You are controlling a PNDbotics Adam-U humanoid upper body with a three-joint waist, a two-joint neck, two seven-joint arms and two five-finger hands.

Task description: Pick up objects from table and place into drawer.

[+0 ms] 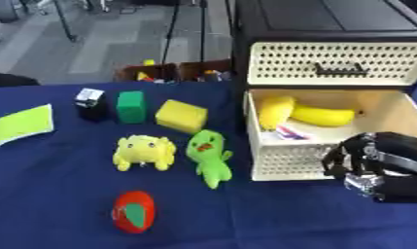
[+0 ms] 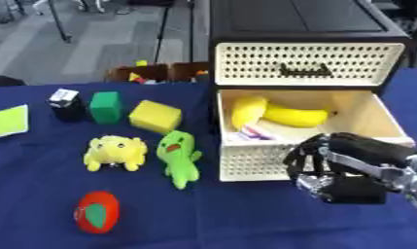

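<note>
While lying nearest on the blue table (image 1: 41, 194), red oval toy (image 1: 133, 212) with a green patch showing on its front, well apart from everything else. Right hand (image 2: 347, 170) coming in from the right edge, hovering just in front of the open drawer's (image 2: 262, 160) perforated cream front, fingers (image 2: 306, 153) curled downward and closing on nothing visible. Left hand not showing in either view.

Sitting further back, side by side near the table's middle: yellow plush creature (image 1: 143, 152) and, just to its right, green plush figure (image 1: 208, 155), the green one lying close to the drawer front but not touching it as far as can be told. Resting inside the pulled-out lower drawer: two yellow banana-like shapes (image 1: 318, 115) towards the back, and some small flat thing with red and blue on it (image 1: 288, 133) just behind the front wall.

Standing beyond the plush toys in a row, left to right: small black box with a white top (image 1: 91, 103), green block (image 1: 130, 106), yellow sponge-like block (image 1: 181, 115). Lying flat at the far left edge, lime-green sheet (image 1: 23, 124). Sitting shut above the open drawer, upper drawer (image 1: 335, 63) with a dark handle, in a black cabinet (image 1: 322, 17). Showing past the table's far edge, brown boxes (image 1: 173, 72) on the floor.
</note>
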